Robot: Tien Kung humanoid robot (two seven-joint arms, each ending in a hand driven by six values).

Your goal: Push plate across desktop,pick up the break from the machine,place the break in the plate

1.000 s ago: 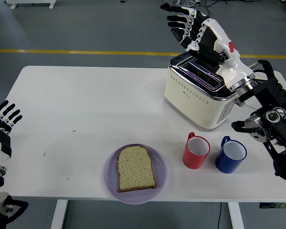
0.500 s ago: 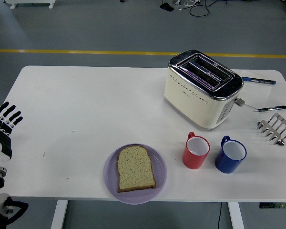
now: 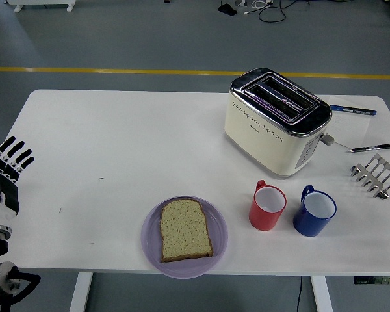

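Bread slice (image 3: 186, 229) lies on the purple plate (image 3: 152, 239); both mugs (image 3: 267, 205) empty.

Bread (image 3: 186, 229) on purple plate (image 3: 151, 237); toaster (image 3: 277, 121) behind 2 mugs; left hand (image 3: 4, 170) at edge.

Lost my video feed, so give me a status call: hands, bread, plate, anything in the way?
Left hand open, held above table's left edge; right hand out of view. Bread lies flat on purple plate. Nothing on it; red mug beside plate.
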